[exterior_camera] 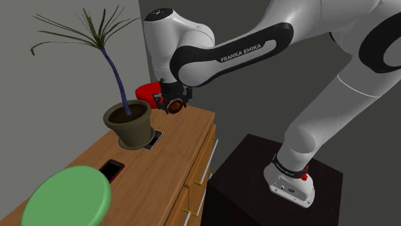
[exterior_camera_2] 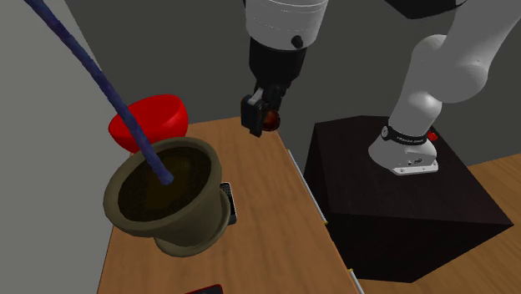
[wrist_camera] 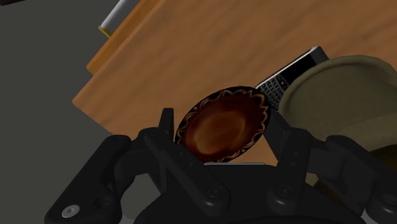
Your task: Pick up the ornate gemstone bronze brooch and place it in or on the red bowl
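End effector (exterior_camera_2: 260,115) closed around the single brooch (wrist_camera: 222,126) — a smooth oval, glossy dark bronze-brown, rimmed with an orange zigzag. Held in the air over the wood-grain worktop (wrist_camera: 191,57), near the one red bowl (exterior_camera: 149,92) and to its right in the shoulder view, not in it. Bowl rounded and plain. One olive-brown flared pot (exterior_camera: 132,128). Two flat phones — a black one with a keypad (wrist_camera: 289,73) at the pot's foot, a red-edged one (exterior_camera: 112,169) beside a round green disc (exterior_camera: 67,196).
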